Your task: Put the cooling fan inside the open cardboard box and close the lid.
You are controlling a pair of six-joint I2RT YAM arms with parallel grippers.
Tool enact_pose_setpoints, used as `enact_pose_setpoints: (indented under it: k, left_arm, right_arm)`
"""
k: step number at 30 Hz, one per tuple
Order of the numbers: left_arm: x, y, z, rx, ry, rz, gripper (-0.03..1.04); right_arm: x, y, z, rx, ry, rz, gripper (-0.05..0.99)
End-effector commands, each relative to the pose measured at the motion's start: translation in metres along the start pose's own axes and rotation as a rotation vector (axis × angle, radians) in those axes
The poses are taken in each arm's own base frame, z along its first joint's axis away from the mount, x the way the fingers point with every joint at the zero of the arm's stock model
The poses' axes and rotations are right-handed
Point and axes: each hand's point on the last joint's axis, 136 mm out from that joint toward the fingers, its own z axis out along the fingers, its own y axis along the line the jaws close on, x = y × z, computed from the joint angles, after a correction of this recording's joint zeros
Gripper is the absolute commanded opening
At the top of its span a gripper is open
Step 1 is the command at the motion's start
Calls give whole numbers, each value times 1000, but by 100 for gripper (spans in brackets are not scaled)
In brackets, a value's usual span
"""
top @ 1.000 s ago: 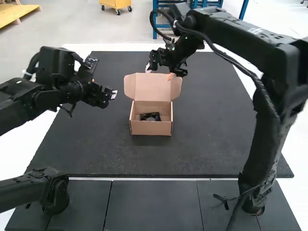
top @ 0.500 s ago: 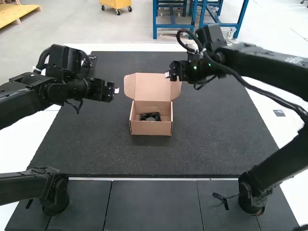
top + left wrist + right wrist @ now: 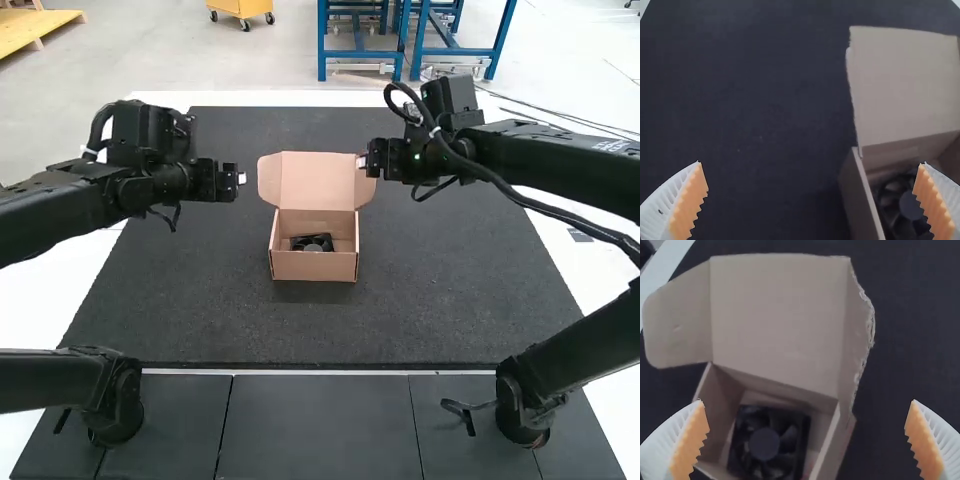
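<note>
No text, number or sign can be read anywhere. Faint white markings on the long black right arm (image 3: pixel 570 160) are too small to make out, and the open brown cardboard box (image 3: pixel 314 262) shows plain faces.

Workshop: concrete floor (image 3: pixel 150 50), blue racks (image 3: pixel 322 40), yellow cart (image 3: pixel 240 8).

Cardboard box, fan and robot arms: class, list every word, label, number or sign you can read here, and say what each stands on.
No text can be read here.
Brown cardboard box: plain walls and lid, no print.
Black cooling fan inside the box: nothing legible on its round hub.
Right arm: faint white marks on its black casing, too small to read.
</note>
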Motion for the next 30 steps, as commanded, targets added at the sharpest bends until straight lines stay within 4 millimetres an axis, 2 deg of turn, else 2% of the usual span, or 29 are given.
enact_pose_setpoints:
  k: [1, 4, 13, 21, 30]
  left_arm:
    - [-8, 8, 5, -21, -19, 4, 97]
    - [-8, 19, 14, -47, -13, 10, 97]
    - [-27, 60, 36, -135, -43, 48, 97]
    - [-33, 62, 59, -125, -47, 60, 97]
    - [-34, 61, 81, -111, -24, 78, 97]
  right_arm:
    - [-12, -7, 0, 18, -28, 2, 90]
    - [-12, -8, 7, 18, -22, 4, 89]
    - [-17, -12, 34, 22, -25, 4, 88]
    - [-22, -32, 55, 61, -14, 15, 88]
    - [-30, -53, 66, 95, -15, 34, 88]
